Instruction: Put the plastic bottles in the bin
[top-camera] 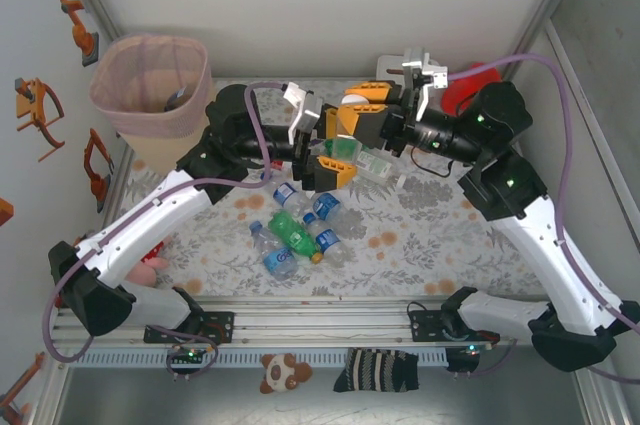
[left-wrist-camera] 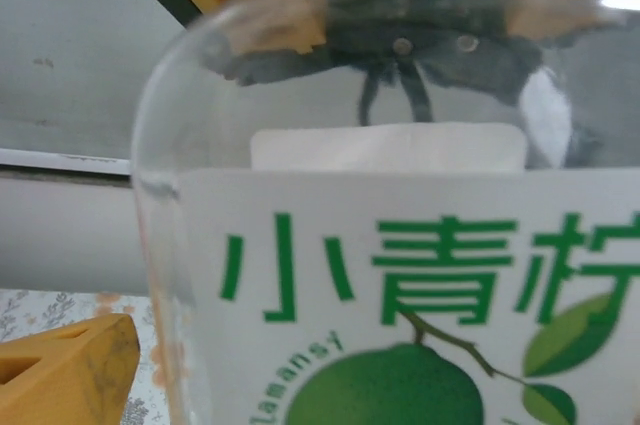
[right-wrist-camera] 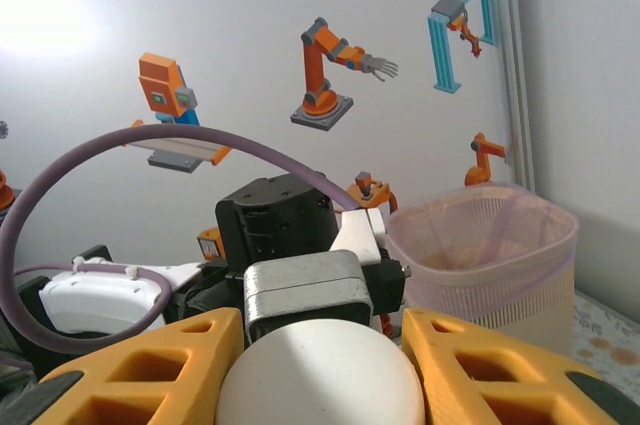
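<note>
A clear plastic bottle with a white label and a green lime picture hangs above the table's far middle between both grippers. My right gripper is shut on its white cap, which sits between the orange fingers. My left gripper stands open, with its jaws wide around the bottle's body. One orange finger shows just left of the body, slightly apart from it. Several more bottles, clear and green, lie mid-table. The beige bin with its pink liner stands at the far left.
The bin stands beyond and right of the left arm's wrist in the right wrist view. A red object sits at the back right. A red toy lies under the left arm. Walls close in on three sides.
</note>
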You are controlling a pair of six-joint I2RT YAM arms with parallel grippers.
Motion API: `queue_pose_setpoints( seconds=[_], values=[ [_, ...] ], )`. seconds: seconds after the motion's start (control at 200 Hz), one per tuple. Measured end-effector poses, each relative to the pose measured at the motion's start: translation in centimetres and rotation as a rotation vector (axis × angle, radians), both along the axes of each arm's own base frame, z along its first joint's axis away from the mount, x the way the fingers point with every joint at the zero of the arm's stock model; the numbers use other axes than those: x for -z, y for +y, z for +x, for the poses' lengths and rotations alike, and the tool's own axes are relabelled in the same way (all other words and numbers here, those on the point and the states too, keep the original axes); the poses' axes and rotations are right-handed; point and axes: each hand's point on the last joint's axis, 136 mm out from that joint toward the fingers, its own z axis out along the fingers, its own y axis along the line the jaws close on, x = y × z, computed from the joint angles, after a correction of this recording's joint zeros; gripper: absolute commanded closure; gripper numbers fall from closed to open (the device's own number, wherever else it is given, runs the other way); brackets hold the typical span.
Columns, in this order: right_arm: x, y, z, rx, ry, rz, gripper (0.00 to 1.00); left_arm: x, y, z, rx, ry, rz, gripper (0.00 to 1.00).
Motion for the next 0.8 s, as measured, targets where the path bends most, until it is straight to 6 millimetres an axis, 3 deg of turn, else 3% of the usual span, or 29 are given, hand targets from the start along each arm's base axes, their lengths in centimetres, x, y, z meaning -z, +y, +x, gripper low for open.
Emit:
queue_pose_setpoints(
  seconds=[0.451,0.801],
  values=[
    [-0.37,-0.44,0.06,0.027,-0.005,0.011,0.65,-0.40,-0.07,-0.14,-0.002,-0.019,-0.009,0.15],
    [-0.06,-0.51,0.47,0.050,0.005,0.002,0.64,-0.49,-0.14,-0.38,0.002,-0.020,-0.010,0.30]
  ],
)
